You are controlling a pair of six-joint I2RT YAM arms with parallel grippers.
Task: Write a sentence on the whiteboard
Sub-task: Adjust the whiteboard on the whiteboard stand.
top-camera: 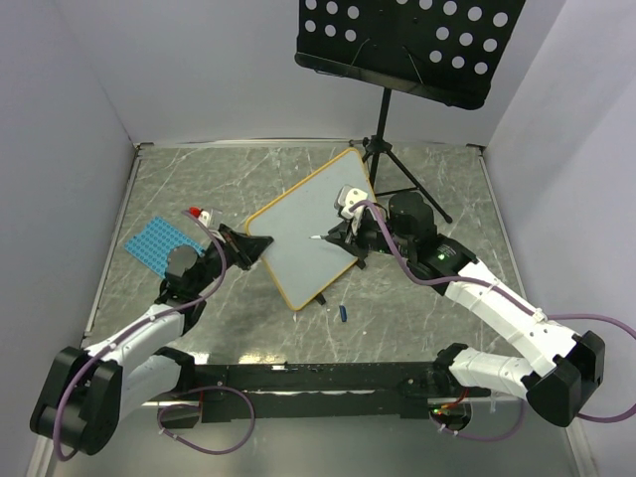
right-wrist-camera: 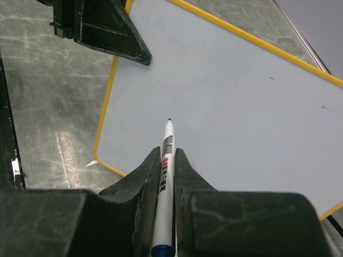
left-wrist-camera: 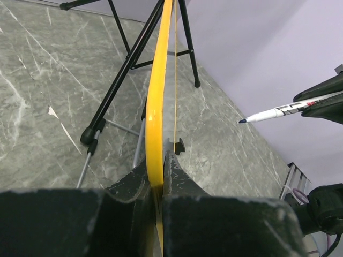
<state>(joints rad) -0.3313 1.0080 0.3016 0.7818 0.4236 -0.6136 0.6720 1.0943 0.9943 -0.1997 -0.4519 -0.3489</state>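
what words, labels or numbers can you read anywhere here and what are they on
whiteboard: blank, no writing on it.
marker: red and dark print on the barrel, too blurred to read in any view.
Nothing else shows any text.

Grey marbled table point(top-camera: 199, 174) — blue studded mat point(top-camera: 157, 241) left, tripod point(top-camera: 382, 149) behind, small blue piece point(top-camera: 343, 313)

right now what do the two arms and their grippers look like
Both arms, the left arm and the right arm, have white shells between bulky black joints, with a purple cable looping along each. A small green light glows on the right one. The left gripper and right gripper are black, with two tapered, wedge-shaped fingers, scuffed at the edges.
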